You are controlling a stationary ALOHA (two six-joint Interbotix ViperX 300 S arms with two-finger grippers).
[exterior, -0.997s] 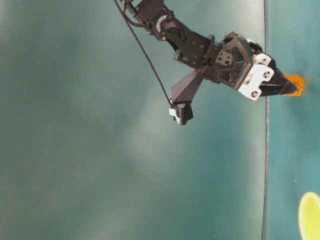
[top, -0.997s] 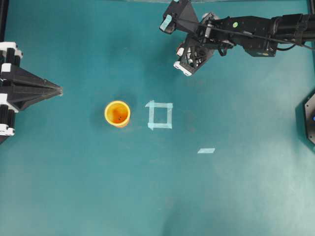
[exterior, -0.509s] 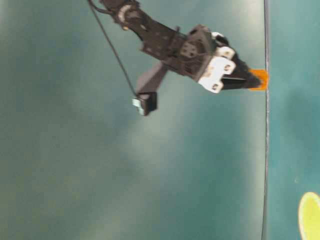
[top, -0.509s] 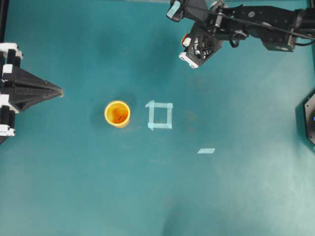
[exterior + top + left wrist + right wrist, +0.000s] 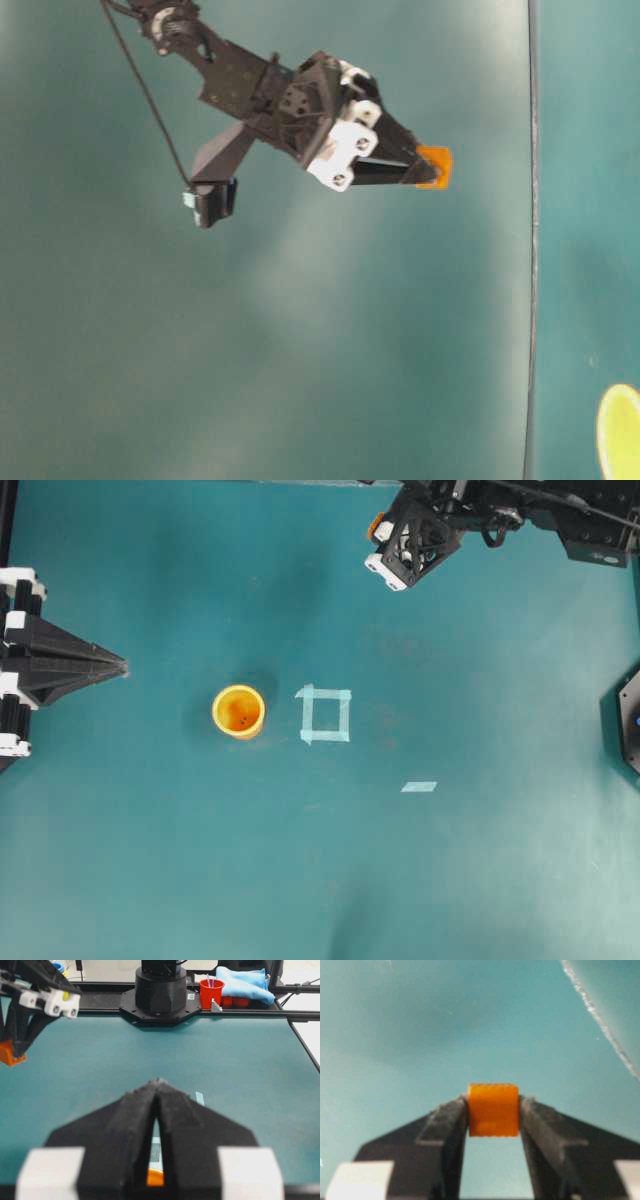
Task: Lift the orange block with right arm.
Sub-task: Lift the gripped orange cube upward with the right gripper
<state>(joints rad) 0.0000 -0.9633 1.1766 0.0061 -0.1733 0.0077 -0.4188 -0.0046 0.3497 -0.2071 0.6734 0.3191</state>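
Observation:
The orange block (image 5: 493, 1110) is a small cube pinched between the two black fingertips of my right gripper (image 5: 493, 1106), which is shut on it. In the table-level view the block (image 5: 435, 166) hangs in the air at the gripper's (image 5: 424, 170) tip, apart from the table. From overhead, the right gripper (image 5: 384, 538) is at the far edge, with a bit of the orange block (image 5: 377, 526) showing beside it. My left gripper (image 5: 122, 665) rests shut at the left edge, pointing at the cup. In its own view the left gripper (image 5: 159, 1082) holds nothing.
A yellow-orange cup (image 5: 238, 711) stands upright left of centre. Beside it on the teal table are a pale tape square (image 5: 325, 715) and a tape strip (image 5: 419, 786). Beyond the table sit a black arm base (image 5: 161, 990), a red cup (image 5: 211, 992) and a blue cloth (image 5: 242, 982).
My right gripper has carried the orange block toward the far edge and away from the table surface. The left arm and the cup have not moved.

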